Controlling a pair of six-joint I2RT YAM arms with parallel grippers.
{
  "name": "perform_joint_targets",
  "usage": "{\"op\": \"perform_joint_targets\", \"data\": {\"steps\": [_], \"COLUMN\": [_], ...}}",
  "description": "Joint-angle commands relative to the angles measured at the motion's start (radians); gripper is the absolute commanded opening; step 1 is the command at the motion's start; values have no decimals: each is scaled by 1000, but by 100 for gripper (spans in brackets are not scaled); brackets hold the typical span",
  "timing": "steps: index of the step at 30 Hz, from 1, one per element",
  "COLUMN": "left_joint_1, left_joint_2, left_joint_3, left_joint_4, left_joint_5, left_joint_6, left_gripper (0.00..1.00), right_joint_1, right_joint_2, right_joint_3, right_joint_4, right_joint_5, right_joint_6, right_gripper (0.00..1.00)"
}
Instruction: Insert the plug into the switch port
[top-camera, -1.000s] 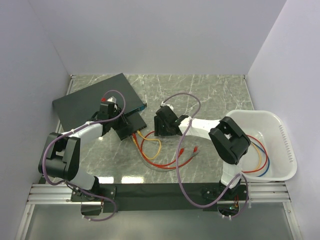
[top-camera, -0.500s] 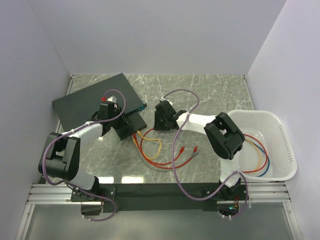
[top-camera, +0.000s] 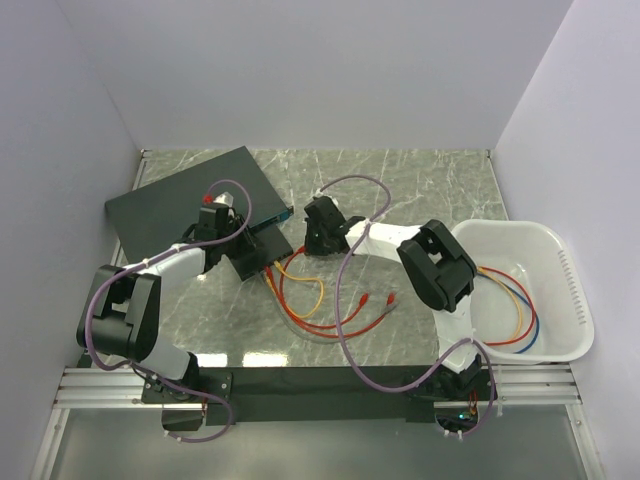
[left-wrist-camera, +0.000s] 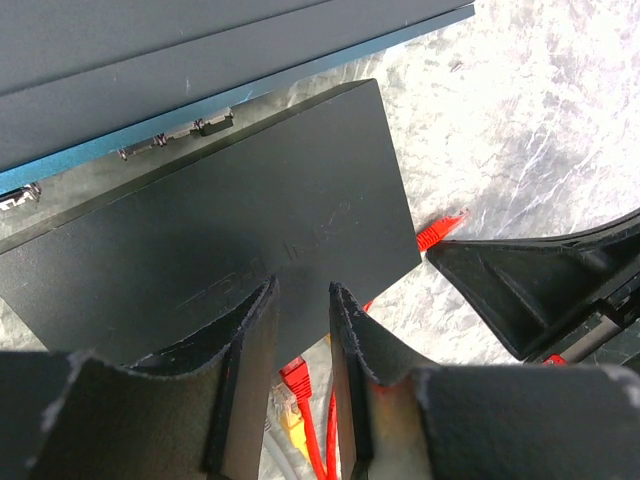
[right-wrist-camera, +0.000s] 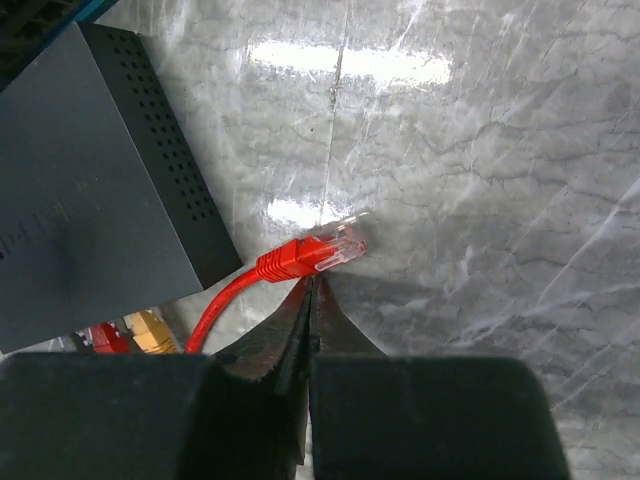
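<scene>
At the left, the left gripper sat over the near edge of the small black switch, its fingers a narrow slit apart and gripping nothing. The switch lay just in front of the big dark slab, its ports hidden from me. Off its right corner, not touching, the right gripper held its clenched tips beside the red plug.
</scene>
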Motion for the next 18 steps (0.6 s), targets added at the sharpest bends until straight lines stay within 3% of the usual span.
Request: {"op": "perform_joint_targets", "data": {"steps": [1,7,9,11,14,18], "left_joint_1": [0,0,0,0,0,0], "left_joint_2": [-14,-21,-18,-19,-18,-11], "left_joint_3": [-6,-9,-8,-11,-14,-20], "left_joint_4": [27,39,42,45,49,55], "left_joint_5": [19,24,24,24,24,28], "left_joint_6": [16,8,7,6,6,7], "left_gripper": [33,33,33,33,33,32], "right_joint_1": [-20,-64,-70,-70,-69,-66], "right_joint_2": [39,7,9,-2,-19,-33], "right_joint_3": [13,63,96,114,105,73], "right_joint_4": [-23,-15,-56,-69,-80,-67], "right_joint_5": [46,45,29,-6,-54,-100], "right_joint_6": [-24,-90,-105,-100,-82,-50], "right_gripper": [0,2,18,45,55,58]}}
